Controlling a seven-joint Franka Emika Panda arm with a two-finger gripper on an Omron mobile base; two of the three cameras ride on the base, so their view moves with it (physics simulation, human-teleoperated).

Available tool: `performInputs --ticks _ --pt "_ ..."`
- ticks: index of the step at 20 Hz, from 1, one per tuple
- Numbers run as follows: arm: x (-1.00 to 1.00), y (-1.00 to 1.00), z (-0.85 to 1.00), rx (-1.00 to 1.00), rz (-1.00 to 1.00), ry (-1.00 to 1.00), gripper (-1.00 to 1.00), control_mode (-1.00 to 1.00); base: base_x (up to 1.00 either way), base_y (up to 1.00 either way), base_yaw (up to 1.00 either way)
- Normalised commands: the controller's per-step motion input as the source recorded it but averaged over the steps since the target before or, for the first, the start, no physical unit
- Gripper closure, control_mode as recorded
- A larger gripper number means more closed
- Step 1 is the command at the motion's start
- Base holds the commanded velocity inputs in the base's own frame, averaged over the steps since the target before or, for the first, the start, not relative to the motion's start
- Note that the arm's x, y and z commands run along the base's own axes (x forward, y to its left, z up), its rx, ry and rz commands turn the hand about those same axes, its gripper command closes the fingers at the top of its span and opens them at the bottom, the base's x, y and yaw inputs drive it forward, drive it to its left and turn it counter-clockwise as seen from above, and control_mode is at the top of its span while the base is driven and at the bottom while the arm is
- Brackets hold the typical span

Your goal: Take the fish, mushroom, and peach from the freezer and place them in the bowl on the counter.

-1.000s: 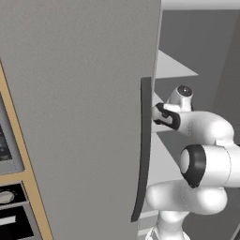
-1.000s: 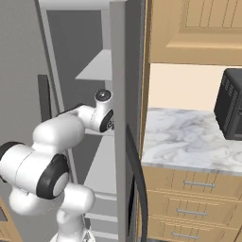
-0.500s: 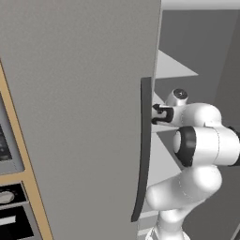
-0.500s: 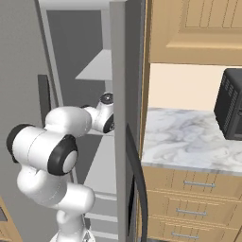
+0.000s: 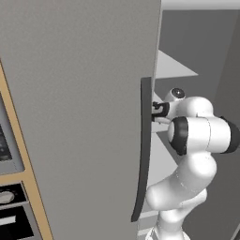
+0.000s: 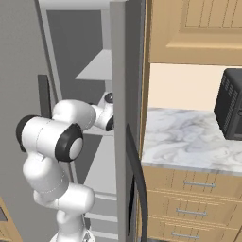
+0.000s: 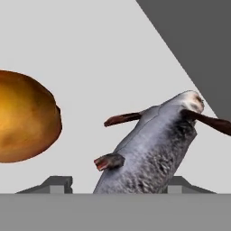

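Note:
In the hand view the fish [image 7: 153, 144], grey with dark red fins, lies slanted on the white freezer shelf [image 7: 113, 54]. It sits between the two fingertips [image 7: 56, 182] of my gripper [image 7: 118, 182], which is open; a gap shows at the left tip. The orange peach [image 7: 25, 117] rests to the fish's left. In the left base view the gripper [image 5: 158, 110] reaches into the freezer [image 5: 79, 117] past its dark handle [image 5: 143, 150]. The mushroom and the bowl are out of view.
The open grey freezer door [image 6: 125, 94] stands between my arm and the marble counter [image 6: 189, 142]. A dark microwave [image 6: 231, 104] sits on the counter at right, over tan drawers [image 6: 198, 184]. An oven panel [image 5: 7, 211] sits at far left.
My arm has reached farther into the freezer, its elbow swinging up and toward the door while the hand stays at the shelf. The jaws are still open around the fish.

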Motion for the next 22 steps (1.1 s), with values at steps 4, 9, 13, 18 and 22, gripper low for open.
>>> performInputs --ticks 4,9,13,18,22 --pt "-0.03 0.00 -0.01 0.00 0.00 0.00 1.00 -1.00 0.00 0.00 0.00" --pt "-0.37 0.00 0.00 0.00 0.00 0.02 1.00 -1.00 0.00 0.00 0.00" --pt "-0.91 0.07 0.14 0.00 0.03 0.00 1.00 -1.00 0.00 0.00 0.00" --pt "-0.81 0.29 0.28 0.00 0.09 0.00 1.00 -1.00 0.00 0.00 0.00" --pt "-0.76 0.11 0.44 0.00 0.11 0.00 1.00 -1.00 0.00 0.00 0.00"
